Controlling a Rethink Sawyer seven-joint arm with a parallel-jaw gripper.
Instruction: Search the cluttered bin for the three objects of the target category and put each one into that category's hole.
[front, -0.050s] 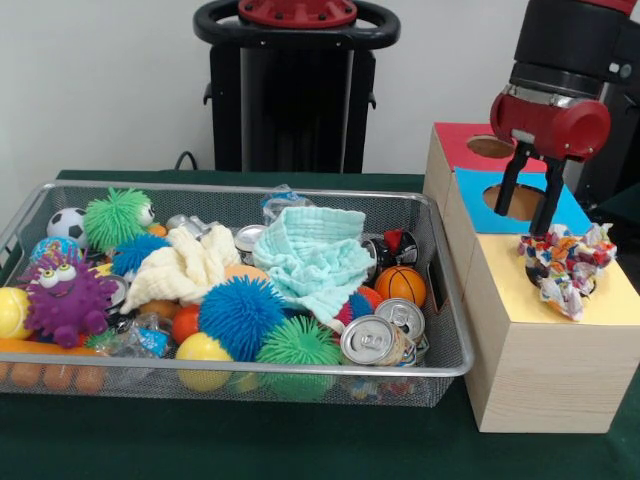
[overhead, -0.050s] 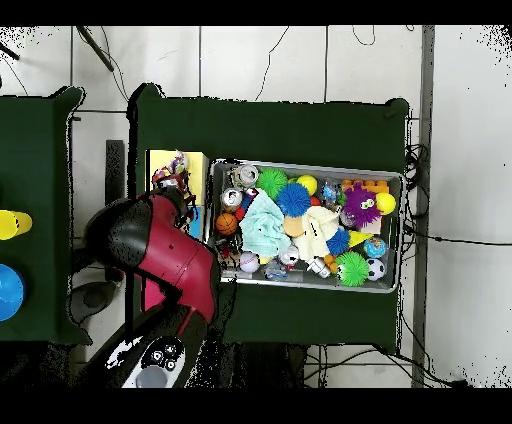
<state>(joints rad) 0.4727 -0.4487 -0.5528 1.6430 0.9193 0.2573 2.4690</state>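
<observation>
The wire bin (front, -0.050s: 452, 368) holds a heap of toys. Counted in the front view: four spiky balls (two green, two blue), two cloths (one mint (front, -0.050s: 315, 252), one cream (front, -0.050s: 185, 265)), two silver can tops at the bin's front right with more cans half buried behind, one purple monster (front, -0.050s: 62, 296), one soccer ball (front, -0.050s: 66, 224), one basketball (front, -0.050s: 400, 284), two yellow balls and a row of orange pieces at the front left.

Right of the bin stands a wooden box (front, -0.050s: 535, 375) with three coloured panels on top: red, blue and yellow. Two holes show clearly, one in the red and one in the blue. A crumpled wrapper (front, -0.050s: 566, 262) of many colours lies on the yellow panel, where a dark hole partly shows under it.

The gripper (front, -0.050s: 531, 208) hangs over the blue panel, just behind the wrapper, its two black fingers (front, -0.050s: 547, 207) spread and holding nothing.

Only the front view shows the fingers and the holes. From overhead the red arm covers most of the box, leaving only the yellow end, the wrapper (overhead, -0.050s: 172, 170) and bits of the blue and red panels, and two coloured discs lie on a second green surface well away from the bin.

The bin and box sit on a green cloth-covered table (front, -0.050s: 250, 440). The front view shows a pale wall behind; overhead shows light floor tiles with cables.
</observation>
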